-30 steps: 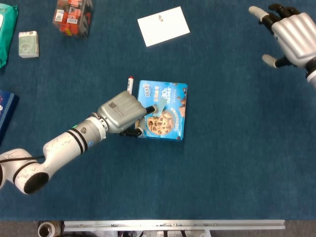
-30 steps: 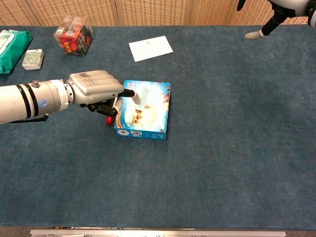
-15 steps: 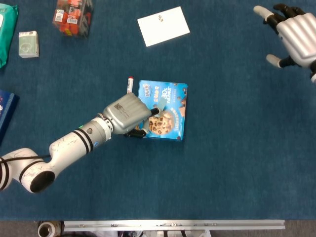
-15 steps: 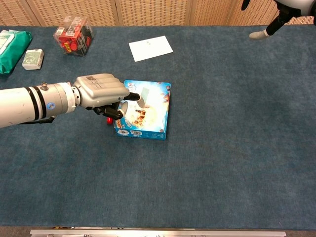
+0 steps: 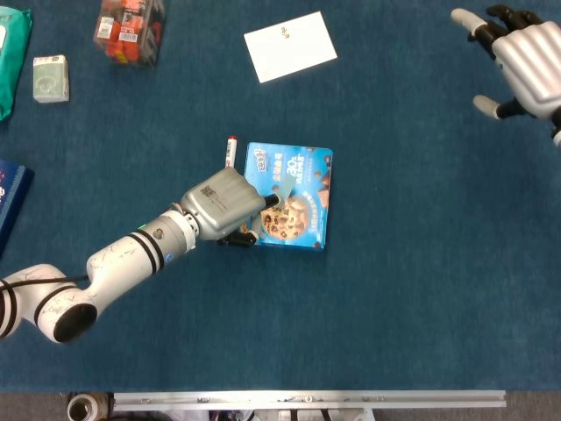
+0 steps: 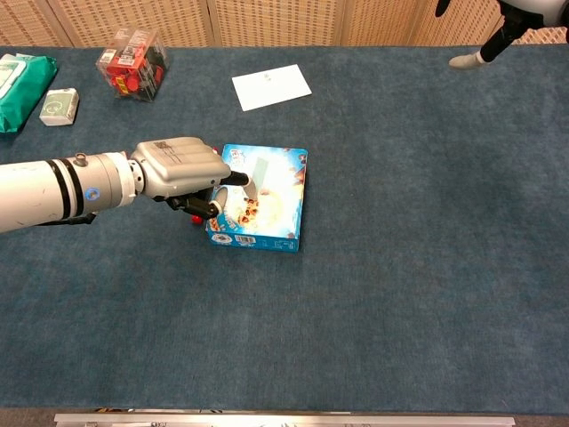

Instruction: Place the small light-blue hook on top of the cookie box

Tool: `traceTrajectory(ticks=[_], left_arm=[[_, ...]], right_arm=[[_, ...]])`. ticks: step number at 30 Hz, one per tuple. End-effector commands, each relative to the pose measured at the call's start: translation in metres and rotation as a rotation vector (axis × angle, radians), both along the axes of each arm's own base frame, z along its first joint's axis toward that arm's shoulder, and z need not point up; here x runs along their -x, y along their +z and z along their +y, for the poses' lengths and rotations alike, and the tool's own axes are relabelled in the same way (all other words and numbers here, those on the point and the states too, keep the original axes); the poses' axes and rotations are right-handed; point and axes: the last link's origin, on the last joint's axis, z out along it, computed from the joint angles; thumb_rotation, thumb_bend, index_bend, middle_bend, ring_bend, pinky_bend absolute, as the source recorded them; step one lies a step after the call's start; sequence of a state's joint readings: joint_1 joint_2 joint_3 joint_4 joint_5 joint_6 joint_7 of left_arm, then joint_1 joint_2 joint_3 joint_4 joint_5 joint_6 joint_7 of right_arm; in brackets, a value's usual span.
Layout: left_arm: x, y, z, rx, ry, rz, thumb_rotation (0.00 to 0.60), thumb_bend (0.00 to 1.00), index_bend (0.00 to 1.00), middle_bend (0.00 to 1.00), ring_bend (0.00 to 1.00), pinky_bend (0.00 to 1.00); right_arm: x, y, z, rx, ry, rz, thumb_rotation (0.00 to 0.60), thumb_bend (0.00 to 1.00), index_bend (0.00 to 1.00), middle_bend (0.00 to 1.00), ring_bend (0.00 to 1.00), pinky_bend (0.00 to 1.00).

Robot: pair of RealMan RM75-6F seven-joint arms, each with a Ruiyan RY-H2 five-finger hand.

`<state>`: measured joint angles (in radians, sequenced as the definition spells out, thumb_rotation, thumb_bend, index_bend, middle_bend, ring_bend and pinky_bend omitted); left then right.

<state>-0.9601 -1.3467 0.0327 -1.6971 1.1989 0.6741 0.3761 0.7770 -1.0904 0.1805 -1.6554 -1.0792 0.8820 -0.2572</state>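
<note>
The right hand (image 6: 498, 31) is cut off by the chest view's top edge.

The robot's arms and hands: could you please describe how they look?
The left arm is glossy white with black ring bands and a small blue dot near the wrist. The left hand and right hand have silver-grey ribbed backs, black finger segments and pale tips.
</note>
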Motion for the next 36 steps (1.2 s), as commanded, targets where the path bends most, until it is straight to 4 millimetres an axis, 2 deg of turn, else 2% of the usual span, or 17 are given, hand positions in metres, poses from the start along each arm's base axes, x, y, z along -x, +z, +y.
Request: traceTrajectory(ticks=[1,13,23,36], left_arm=[[0.001,0.001,-0.001,0.0,0.0,0.002,0.088,0.8,0.2,1.0,1.0,1.0],[0.007,0.005,-0.006,0.002,0.004,0.015,0.087,0.8,0.2,1.0,1.0,1.0],[0.002,0.011,0.0,-0.021,0.013,-0.024,0.089,0.8,0.2,1.0,1.0,1.0],[0.002,0.0,-0.004,0.005,-0.004,0.001,0.087,0.8,0.2,1.0,1.0,1.0]], right_arm=[[0.0,0.0,0.0,-0.001,0.0,0.0,0.6,0.19,0.12,0.32,0.13,0.22],[-0.002,-0.002,0.0,-0.001,0.003,-0.001,0.6,0.19,0.12,0.32,0.13,0.22],[0.0,-0.003,0.0,-0.002,-0.003,-0.003,0.6,0.19,0.12,0.32,0.13,0.22],[0.004,0.0,-0.001,0.004,-0.011,-0.005,0.6,0.19,0.12,0.32,0.13,0.22]])
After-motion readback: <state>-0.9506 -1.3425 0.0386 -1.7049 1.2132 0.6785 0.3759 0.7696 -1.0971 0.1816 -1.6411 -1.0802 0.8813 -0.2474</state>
